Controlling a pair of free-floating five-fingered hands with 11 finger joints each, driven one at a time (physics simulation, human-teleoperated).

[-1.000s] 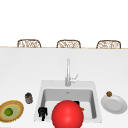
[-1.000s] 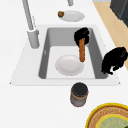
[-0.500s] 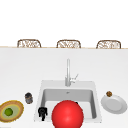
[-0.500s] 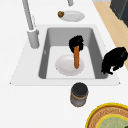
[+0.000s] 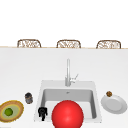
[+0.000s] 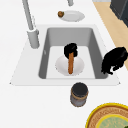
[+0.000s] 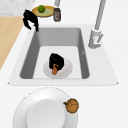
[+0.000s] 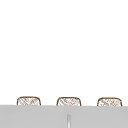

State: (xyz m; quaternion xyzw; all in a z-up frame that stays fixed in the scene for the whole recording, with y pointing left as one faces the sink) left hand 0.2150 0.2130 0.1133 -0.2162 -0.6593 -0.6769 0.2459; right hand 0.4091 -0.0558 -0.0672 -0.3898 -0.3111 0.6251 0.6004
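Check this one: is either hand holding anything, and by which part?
The right hand grips the carrot by its upper end, above the sink's plate. The left hand holds nothing.

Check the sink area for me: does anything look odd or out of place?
Yes. A large red ball covers the front of the sink in the front view. In the side views, a hand grips a carrot upright on a white plate in the basin, an unusual pose.

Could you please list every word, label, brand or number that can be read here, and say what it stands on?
There are none to read. The dark jar beside the sink carries a pale band, with no lettering to make out. The white plate, faucet and yellow dish are plain.
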